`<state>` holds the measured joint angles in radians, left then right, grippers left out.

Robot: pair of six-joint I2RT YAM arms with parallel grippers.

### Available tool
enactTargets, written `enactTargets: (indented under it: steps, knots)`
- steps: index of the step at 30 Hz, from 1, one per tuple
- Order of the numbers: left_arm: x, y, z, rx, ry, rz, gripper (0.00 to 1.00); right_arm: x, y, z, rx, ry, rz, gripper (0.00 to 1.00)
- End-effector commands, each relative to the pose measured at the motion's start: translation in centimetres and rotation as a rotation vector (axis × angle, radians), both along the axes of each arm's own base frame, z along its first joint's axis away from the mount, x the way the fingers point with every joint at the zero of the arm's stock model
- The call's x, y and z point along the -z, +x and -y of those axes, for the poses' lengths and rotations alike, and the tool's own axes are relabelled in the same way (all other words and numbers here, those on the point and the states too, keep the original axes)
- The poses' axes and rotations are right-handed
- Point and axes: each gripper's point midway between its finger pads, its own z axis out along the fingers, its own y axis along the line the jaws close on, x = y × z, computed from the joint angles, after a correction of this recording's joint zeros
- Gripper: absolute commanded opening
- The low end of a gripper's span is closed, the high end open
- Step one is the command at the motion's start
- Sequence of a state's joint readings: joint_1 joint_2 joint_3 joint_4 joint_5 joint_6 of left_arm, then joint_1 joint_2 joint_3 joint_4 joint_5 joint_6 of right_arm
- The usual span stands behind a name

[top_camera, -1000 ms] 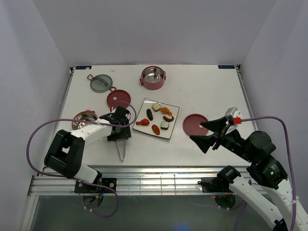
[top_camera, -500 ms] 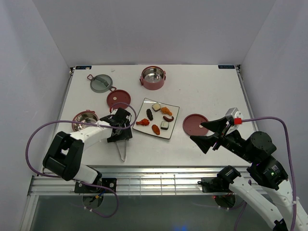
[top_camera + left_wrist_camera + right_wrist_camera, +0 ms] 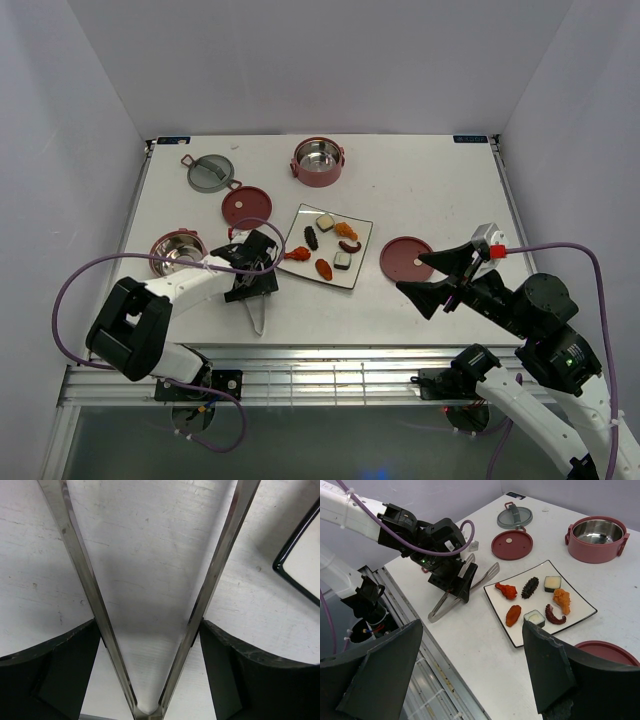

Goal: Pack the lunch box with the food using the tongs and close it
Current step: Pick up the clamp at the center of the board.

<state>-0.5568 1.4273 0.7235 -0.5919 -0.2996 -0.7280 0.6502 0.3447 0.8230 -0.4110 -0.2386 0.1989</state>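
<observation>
Compared with one second before, the left fingers (image 3: 250, 272) have moved a little toward the plate and have opened more, and the tongs (image 3: 257, 308) have turned slightly with them.

Nearest to the arm bases, the right fingers (image 3: 410, 272) hover above the counter (image 3: 430, 190). They are spread wide and nothing is between them.

A little further away, the tongs lie on the counter, with the closed joint toward the near edge and the two arms opening toward the far side. The left wrist view shows the left fingers (image 3: 150, 645) standing wide, one on each outer side of the tongs (image 3: 80, 570), and each finger touches one arm.

Just to the right is the square plate (image 3: 360, 228) with the food (image 3: 324, 268) on it, seven pieces that lie apart. One red lid (image 3: 407, 257) lies flat to the right of the plate.

One bowl of the lunch box (image 3: 178, 248) stands open to the left of the left fingers. Beyond it lies a second red lid (image 3: 247, 205), then the grey-green lid (image 3: 211, 172). The other bowl (image 3: 318, 160) stands open near the far edge.
</observation>
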Motion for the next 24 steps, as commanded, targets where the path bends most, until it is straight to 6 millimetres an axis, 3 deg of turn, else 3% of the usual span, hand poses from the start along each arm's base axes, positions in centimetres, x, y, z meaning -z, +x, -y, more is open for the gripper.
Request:
enactTargets:
  steps: [1, 7, 10, 13, 17, 19, 24]
  knots:
    - [0.2, -1.6, -0.7, -0.041, 0.011, -0.033, 0.9, -1.8, -0.5, 0.2, -0.007, 0.033, 0.04, 0.86]
    - [0.7, -1.6, -0.8, -0.053, 0.024, -0.043, 0.89, -1.9, -0.8, 0.5, -0.003, 0.037, 0.042, 0.86]
    - [0.8, -1.7, -0.8, -0.057, 0.016, -0.042, 0.81, -2.1, -0.9, 0.8, 0.004, 0.038, 0.046, 0.86]
    - [0.8, -1.8, -0.7, -0.055, 0.008, -0.037, 0.79, -2.2, -0.9, 0.9, 0.011, 0.036, 0.051, 0.86]
    - [0.4, -1.6, -0.6, -0.04, 0.007, -0.034, 0.68, -2.2, -0.9, 0.9, 0.008, 0.038, 0.051, 0.86]
    - [-0.3, -1.4, -0.5, -0.033, 0.002, -0.021, 0.66, -2.0, -0.9, 0.8, 0.005, 0.035, 0.045, 0.86]
    - [-6.3, 0.2, 0.1, 0.004, -0.002, 0.05, 0.63, -1.6, -0.7, 0.9, 0.018, 0.024, 0.04, 0.86]
